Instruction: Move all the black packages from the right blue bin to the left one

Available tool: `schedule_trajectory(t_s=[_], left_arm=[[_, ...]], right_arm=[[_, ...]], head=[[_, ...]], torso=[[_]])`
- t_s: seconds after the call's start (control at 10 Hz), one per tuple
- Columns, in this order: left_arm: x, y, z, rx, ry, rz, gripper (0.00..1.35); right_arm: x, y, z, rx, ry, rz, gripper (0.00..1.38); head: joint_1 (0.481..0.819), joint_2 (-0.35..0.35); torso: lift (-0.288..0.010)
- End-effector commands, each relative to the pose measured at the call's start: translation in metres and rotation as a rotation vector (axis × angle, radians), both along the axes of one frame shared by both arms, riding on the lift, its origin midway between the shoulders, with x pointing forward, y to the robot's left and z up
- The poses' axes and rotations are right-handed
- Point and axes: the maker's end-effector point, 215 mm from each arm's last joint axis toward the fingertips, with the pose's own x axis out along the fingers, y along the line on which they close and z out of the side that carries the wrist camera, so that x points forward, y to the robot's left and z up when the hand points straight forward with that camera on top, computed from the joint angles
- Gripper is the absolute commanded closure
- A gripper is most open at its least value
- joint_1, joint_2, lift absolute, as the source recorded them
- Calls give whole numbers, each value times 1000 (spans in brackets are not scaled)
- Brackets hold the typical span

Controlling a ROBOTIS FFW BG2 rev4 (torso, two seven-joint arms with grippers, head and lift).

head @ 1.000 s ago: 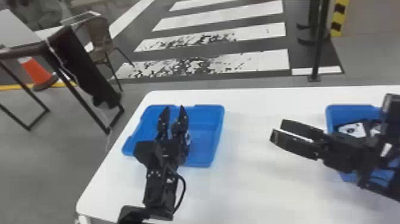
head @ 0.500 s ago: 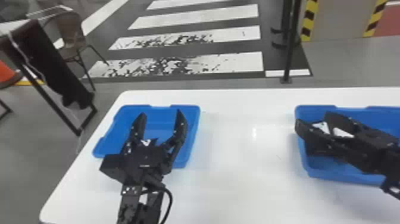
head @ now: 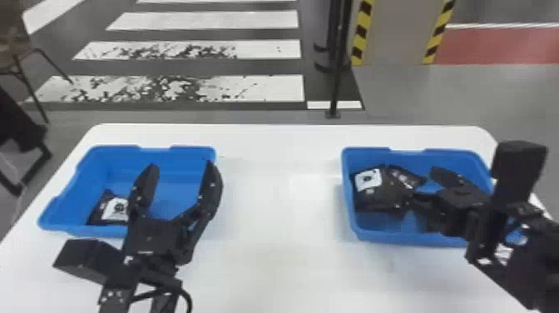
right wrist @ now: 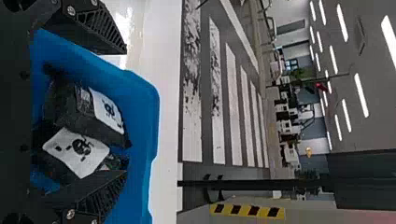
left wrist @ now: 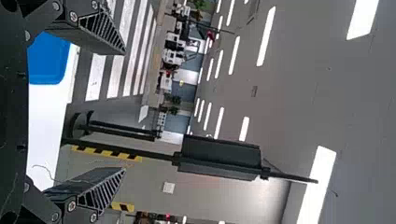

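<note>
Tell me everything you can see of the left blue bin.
The left bin is an open-topped blue box, seemingly plastic, with sloping walls and a rim that dips midway along its far side. It stands upright on the white table. A black package with a white label lies inside, near left. The left gripper, jaws open, is over it; whether they touch is unclear.

Glossy blue plastic bins [head: 416, 236].

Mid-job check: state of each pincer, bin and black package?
Left pincer: open, empty.
Right pincer: open, empty.
Left blue bin: uncovered, occupied.
Black package in left bin: label showing, ungripped.
Right blue bin: uncovered, occupied.
Black packages in right bin: at least two, bunched together, ungripped.
</note>
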Motion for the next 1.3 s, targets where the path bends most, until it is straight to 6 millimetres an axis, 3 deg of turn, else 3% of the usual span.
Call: schedule_trajectory(t_s=[0.0, 0.3, 0.6, 0.9, 1.0, 1.2], left_arm=[[-1, -8, -3, -9, 11, -20, 186], [-1, -7, -6, -12, 18, -20, 186], [-2, -6, -6, -17, 19, -18, 188], [-2, -5, -5, -18, 14, -17, 188], [-2, -4, -4, -17, 12, -14, 188], [-3, -4, -2, -18, 7, -13, 188]], right_arm=[[11, -11, -14, -29, 31, -33, 122], [25, 2, -33, -44, 77, -5, 153], [19, 22, -58, -36, 147, 38, 222], [25, 23, -71, -38, 175, 47, 351], [27, 23, -77, -32, 187, 52, 409], [30, 26, -87, -7, 215, 83, 751]], head=[[695, 5], [695, -25], [695, 1], [695, 15], [695, 15], [695, 18]], torso=[[-180], [-180], [-180], [-180], [-180], [-180]])
